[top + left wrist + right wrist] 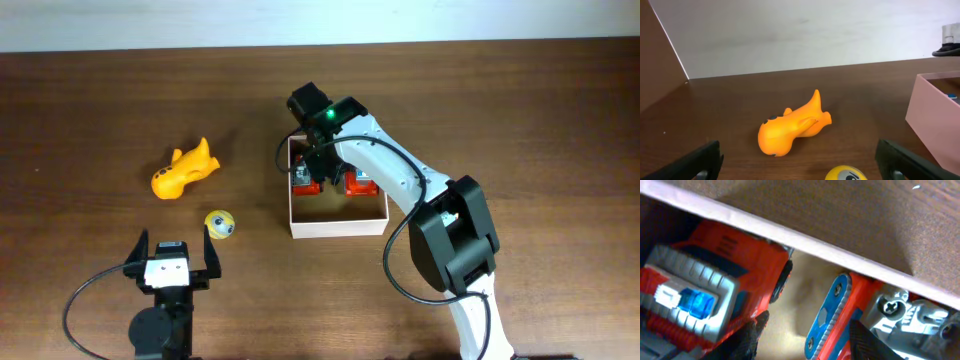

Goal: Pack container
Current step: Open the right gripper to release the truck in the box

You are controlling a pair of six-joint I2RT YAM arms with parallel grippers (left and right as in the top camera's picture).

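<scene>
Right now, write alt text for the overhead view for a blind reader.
The right tool reaches into a white container holding two red toys. Left of it, an orange toy and a yellow ball lie on the table.

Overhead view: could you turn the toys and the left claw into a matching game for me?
1 orange toy animal
2 yellow ball
3 red toy vehicles
4 left gripper

A inside the container
B open, holding nothing
C lying loose, the nearer one to the container
D lying loose, the further one from the container

Pairs: 1-D, 2-C, 3-A, 4-B
</scene>
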